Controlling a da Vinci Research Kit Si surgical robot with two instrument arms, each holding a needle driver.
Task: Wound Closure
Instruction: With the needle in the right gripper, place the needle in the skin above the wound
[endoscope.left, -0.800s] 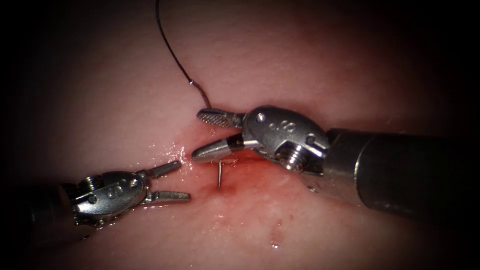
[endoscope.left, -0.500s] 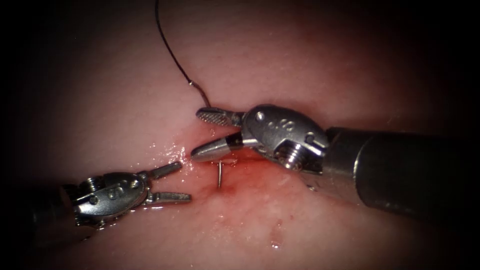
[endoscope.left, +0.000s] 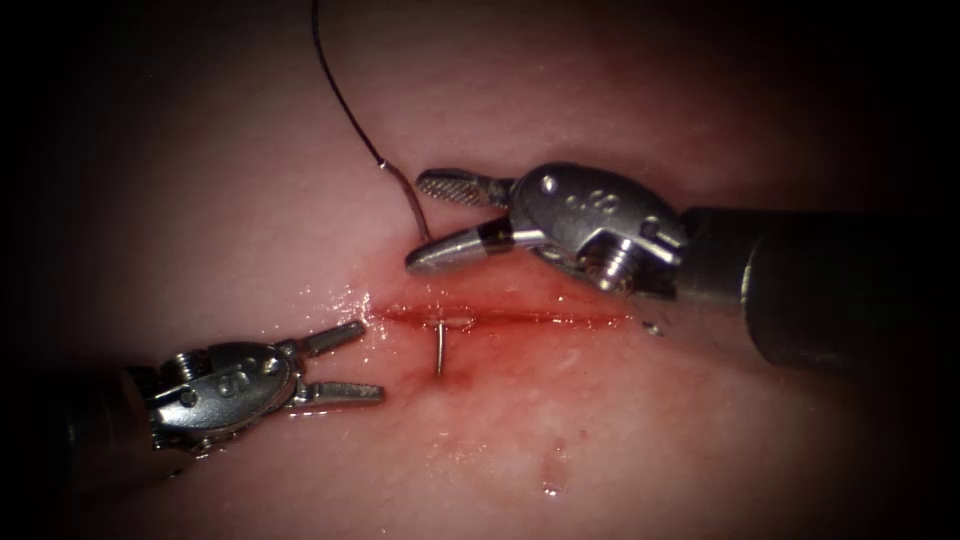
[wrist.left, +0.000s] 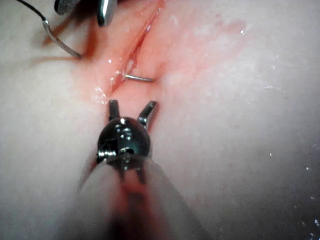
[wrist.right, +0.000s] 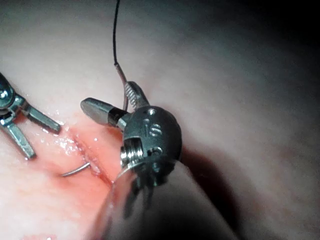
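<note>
Right tool (endoscope.left: 432, 224) lifted off cut (endoscope.left: 500, 316), needle (endoscope.left: 439, 348) in tissue (endoscope.left: 600, 430)

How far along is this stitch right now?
The needle is in the tissue, crossing the cut: tip out on the near side, swaged end and thread on the far side. Left tool and right tool are open, holding nothing. No stitch or knot visible yet.

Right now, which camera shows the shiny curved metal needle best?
The endoscope view: the shiny curved metal needle has its tip poking out below the red cut in the pink tissue, tail end above. The left wrist view and right wrist view show the tip nearer.
</note>
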